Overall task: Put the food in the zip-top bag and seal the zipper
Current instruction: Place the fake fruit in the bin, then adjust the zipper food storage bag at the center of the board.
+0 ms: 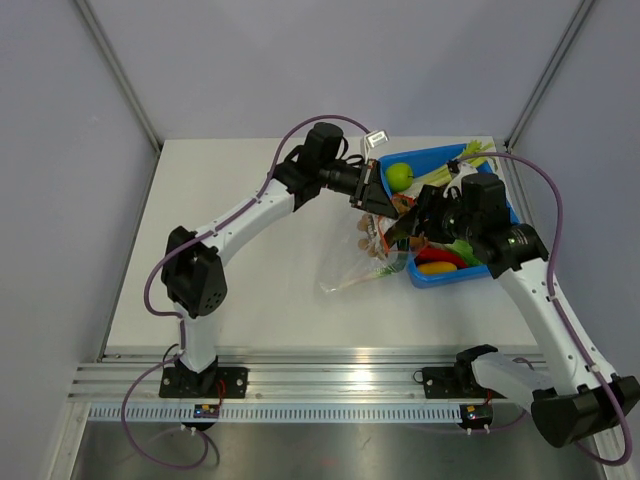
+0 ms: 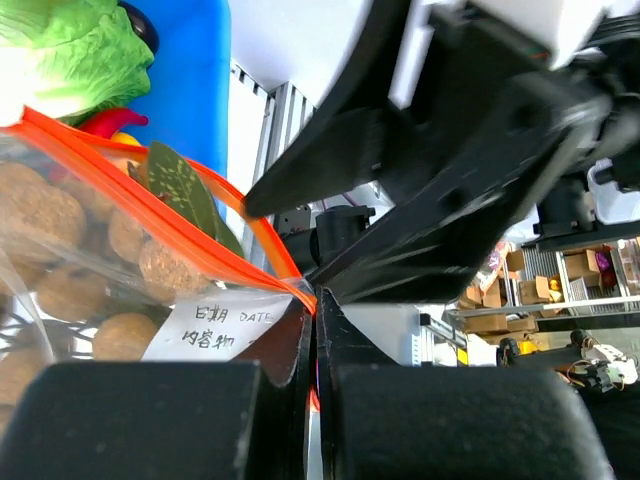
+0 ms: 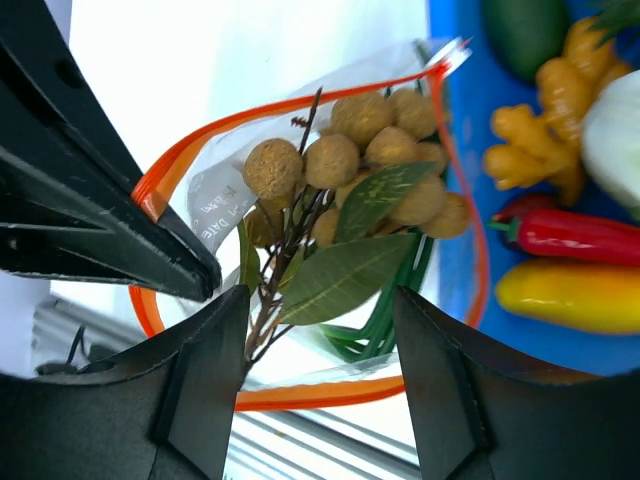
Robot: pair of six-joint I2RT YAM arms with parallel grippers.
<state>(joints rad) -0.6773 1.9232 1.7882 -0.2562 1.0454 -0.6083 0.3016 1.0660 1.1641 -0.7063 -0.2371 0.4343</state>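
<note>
The clear zip-top bag [image 1: 352, 270] hangs with its mouth held wide, beside the blue bin [image 1: 437, 277]. My left gripper [image 2: 316, 330] is shut on the bag's orange-red zipper [image 2: 150, 215] at one end of the mouth. My right gripper [image 3: 320, 300] stands open just above the mouth with nothing between its fingers. A cluster of brown balls [image 3: 340, 160] with leaves and a twig lies inside the bag mouth, over green onion stalks [image 3: 385, 320]. The zipper [image 3: 300, 105] forms an open loop around them.
The bin still holds a green apple [image 1: 399, 176], green onions [image 1: 452, 168], a red pepper [image 3: 570, 235], a yellow piece [image 3: 570, 295], ginger [image 3: 545, 130] and a cabbage [image 2: 70, 50]. The two grippers are close together over the bag.
</note>
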